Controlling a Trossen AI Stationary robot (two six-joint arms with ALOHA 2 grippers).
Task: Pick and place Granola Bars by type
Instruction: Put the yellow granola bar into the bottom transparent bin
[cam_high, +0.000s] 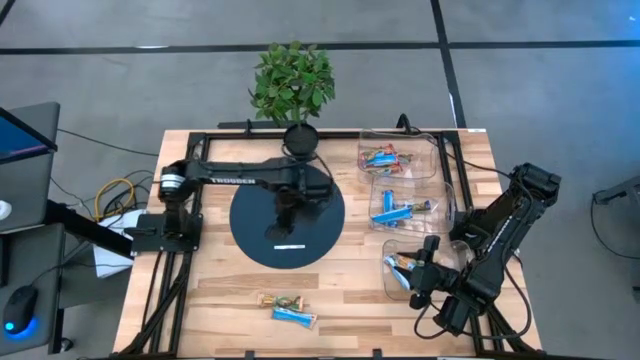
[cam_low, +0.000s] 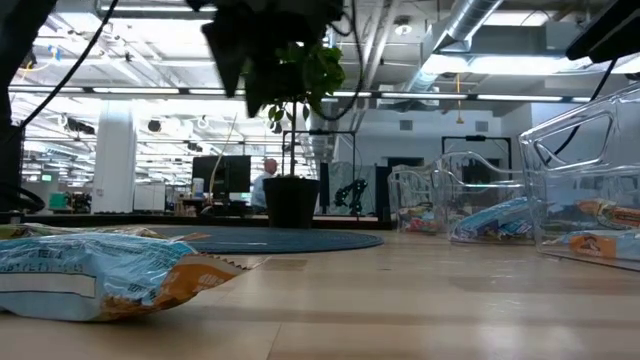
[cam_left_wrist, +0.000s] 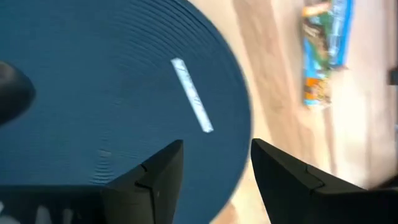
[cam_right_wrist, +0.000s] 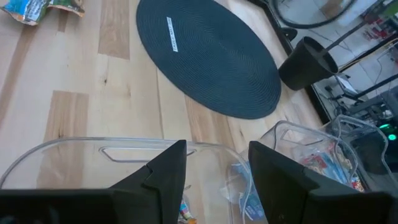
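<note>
The right gripper (cam_high: 412, 281) hangs with its fingers spread and empty over the nearest clear bin (cam_high: 392, 283), which holds a few Granola Bars (cam_high: 400, 266) with orange and blue wrappers. The middle clear bin (cam_high: 432, 190) holds blue bars (cam_high: 392, 210), and the far clear bin (cam_high: 425, 152) holds bars with red-orange and blue wrappers (cam_high: 382, 157).

The left gripper (cam_high: 285, 226) hovers over the round dark mat (cam_high: 322, 236), its fingers spread and empty, just beside the thin white strip (cam_high: 289, 246) lying on the mat. Two loose bars lie well apart from both grippers near the table's front edge: a green-yellow-brown one (cam_high: 278, 301) and a blue one (cam_high: 295, 317), touching or nearly so.

The left arm bears white lettering (cam_high: 232, 181), too small to read surely. A potted plant (cam_high: 294, 88) stands at the table's (cam_high: 220, 290) far edge.
</note>
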